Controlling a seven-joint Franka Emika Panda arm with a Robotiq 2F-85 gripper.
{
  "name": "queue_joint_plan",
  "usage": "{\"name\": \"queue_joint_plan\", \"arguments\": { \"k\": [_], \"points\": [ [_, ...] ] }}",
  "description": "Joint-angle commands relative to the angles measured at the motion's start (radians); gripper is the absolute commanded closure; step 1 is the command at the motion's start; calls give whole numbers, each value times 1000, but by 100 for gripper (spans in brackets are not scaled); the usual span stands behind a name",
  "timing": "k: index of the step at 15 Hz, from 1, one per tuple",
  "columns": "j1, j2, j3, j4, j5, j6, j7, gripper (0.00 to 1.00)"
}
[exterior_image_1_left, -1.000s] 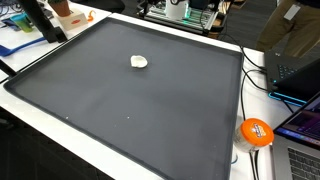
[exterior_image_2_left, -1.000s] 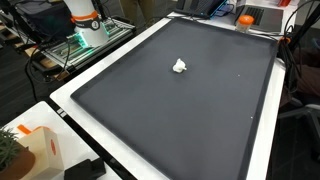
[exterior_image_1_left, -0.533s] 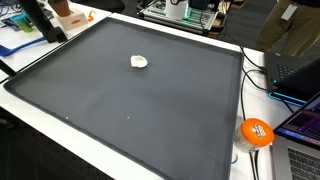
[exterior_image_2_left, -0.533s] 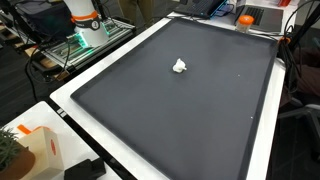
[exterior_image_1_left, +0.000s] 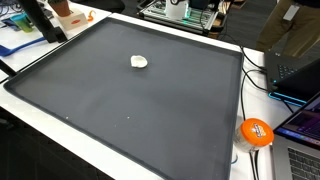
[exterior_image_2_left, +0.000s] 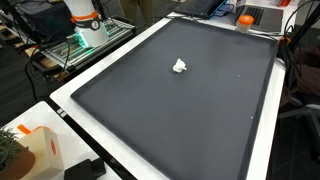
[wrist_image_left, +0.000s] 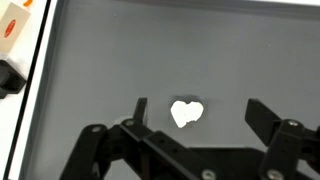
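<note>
A white lump (wrist_image_left: 186, 113) is being flanked by the spread gripper (wrist_image_left: 196, 105), in the wrist view only. In both exterior views, lump (exterior_image_1_left: 139, 62) and black mat (exterior_image_1_left: 130, 110) are being shown

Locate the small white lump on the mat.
The small white crumpled lump lies alone on the dark grey mat; the wrist view shows it between the fingers of the open gripper.

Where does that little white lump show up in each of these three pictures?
Exterior view: white lump left of centre, toward the top.
Exterior view: white lump just right of centre, upper half.
Wrist view: white lump centre, between open gripper fingers.
Shared landmark: the dark mat under it.
</note>
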Motion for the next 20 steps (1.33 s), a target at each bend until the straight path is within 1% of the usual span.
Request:
{"name": "queue_joint_plan", "arguments": {
  "k": [1, 2, 3, 4, 7, 9, 13, 15, 17, 20],
  "points": [
    [-22, 201, 7, 250, 106, -182, -44, 0],
    [-31, 245, 4, 298, 147, -210, -32, 0],
    [-7, 137, 1, 161, 81, -129, -22, 0],
    [-9, 168, -1, 191, 87, -137, -22, 0],
    [-6, 170, -1, 193, 85, -136, -22, 0],
    [-1, 185, -8, 181, 100, -48, 51, 0],
    [23, 256, -29, 195, 55, 49, 153, 0],
    [41, 307, -42, 221, 18, 70, 190, 0],
    [54, 357, -53, 251, -17, 66, 213, 0],
    [70, 428, -66, 304, -61, 42, 213, 0]
  ]
}}
